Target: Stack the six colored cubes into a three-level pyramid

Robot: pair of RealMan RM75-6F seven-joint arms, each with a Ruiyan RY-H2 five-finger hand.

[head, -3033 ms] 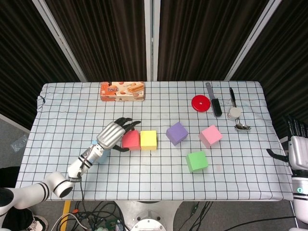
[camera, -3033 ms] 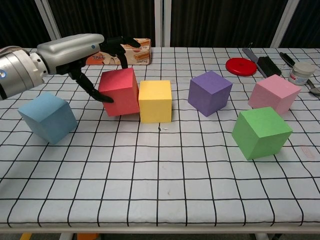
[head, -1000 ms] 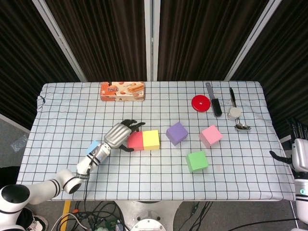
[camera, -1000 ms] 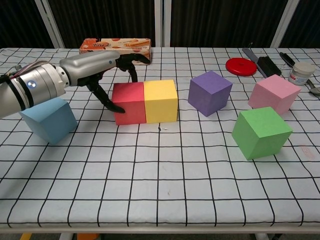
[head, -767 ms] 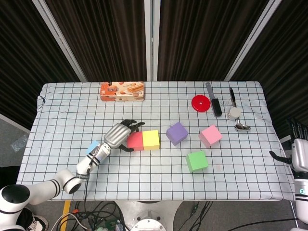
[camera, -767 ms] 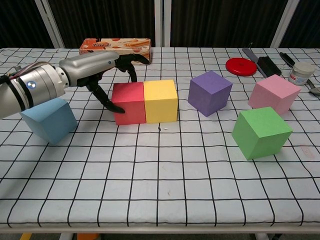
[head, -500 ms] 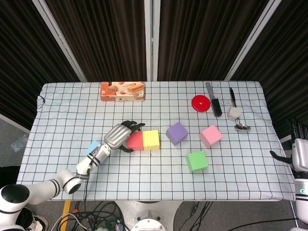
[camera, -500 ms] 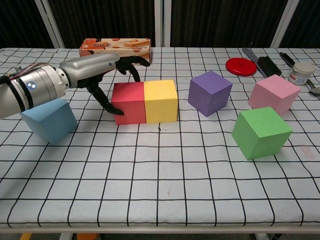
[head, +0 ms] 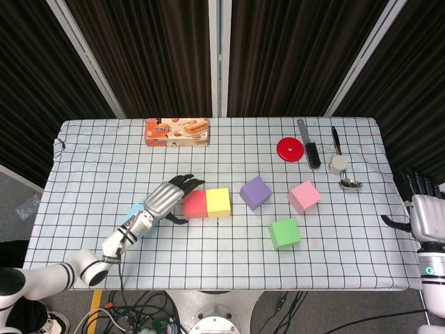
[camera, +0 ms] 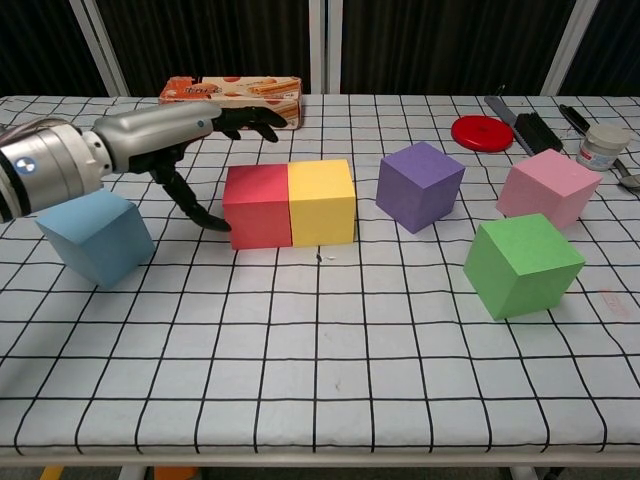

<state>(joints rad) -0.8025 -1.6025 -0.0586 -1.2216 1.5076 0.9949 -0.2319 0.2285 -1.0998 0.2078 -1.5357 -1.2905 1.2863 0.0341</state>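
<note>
Two cubes touch: red cube (camera: 258, 205) and yellow cube (camera: 321, 201); your left hand (camera: 190, 130), fingers spread, empty, sits just left.

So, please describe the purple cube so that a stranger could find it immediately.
On the checked table, find the red cube and yellow cube touching side by side. The purple cube is the next one toward the robot's right, standing apart and turned corner-forward.

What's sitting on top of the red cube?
Nothing: the red cube has a bare top. The left hand is just beside it. Its underside on the table is hidden.
</note>
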